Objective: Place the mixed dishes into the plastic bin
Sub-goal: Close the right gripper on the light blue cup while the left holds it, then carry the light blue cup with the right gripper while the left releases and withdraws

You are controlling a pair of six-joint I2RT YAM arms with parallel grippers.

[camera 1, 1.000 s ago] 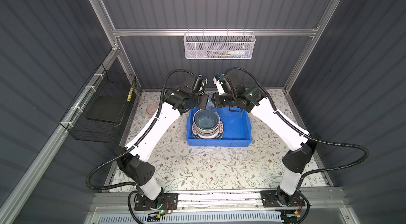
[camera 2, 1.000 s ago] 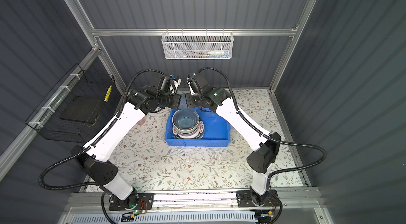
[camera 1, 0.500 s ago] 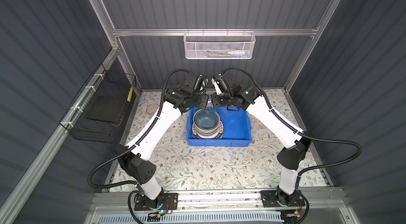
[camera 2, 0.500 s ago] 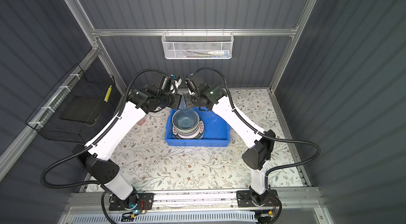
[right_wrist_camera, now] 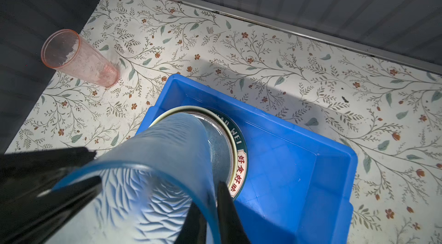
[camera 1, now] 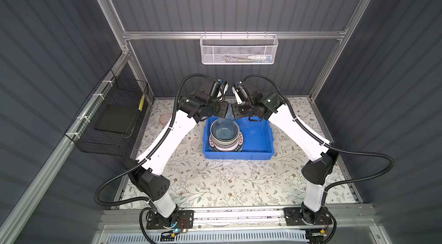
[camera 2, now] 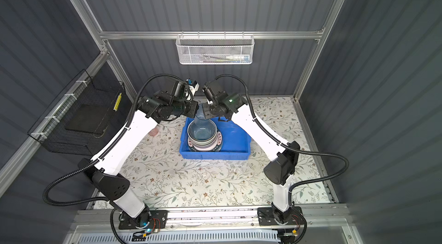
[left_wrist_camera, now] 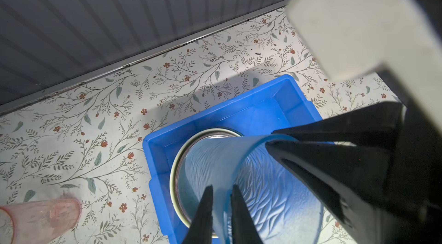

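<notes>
The floral desk (camera 1: 215,183) fills the floor of the cell, and only the top views take it in whole, along with the black wire basket (camera 1: 112,120) on the side wall and the white mesh basket (camera 1: 239,50) on the back wall. Neither wrist view shows either basket.

The plastic bin (camera 1: 259,135) lies on the desk towards the back, between the two arms. In both top views a stack of bowls (camera 2: 202,132) stands in its left half on a plate. The right wrist view alone shows that plate (right_wrist_camera: 240,159) closely: its dark rim carries white letters and red characters.

Above the stack hangs the translucent blue tumbler (camera 1: 227,116), tilted, base down over the top bowl and mouth up between the pincers. The top views show it only as a pale blur. The wrist views show its leaf-ribbed wall. Whether its base touches the bowl I cannot tell.

The pink tumbler (right_wrist_camera: 79,58) stands upright on the desk, apart from the bin's corner. The right wrist view shows it whole, the left wrist view most of it, cut off by the frame edge (left_wrist_camera: 40,216).

The right pincer (right_wrist_camera: 210,197) is pressed together on the blue tumbler's rim, one finger inside and one outside. The left pincer (left_wrist_camera: 222,187) straddles the opposite side of the rim with a slim gap between its fingers; whether it presses the wall I cannot tell.
</notes>
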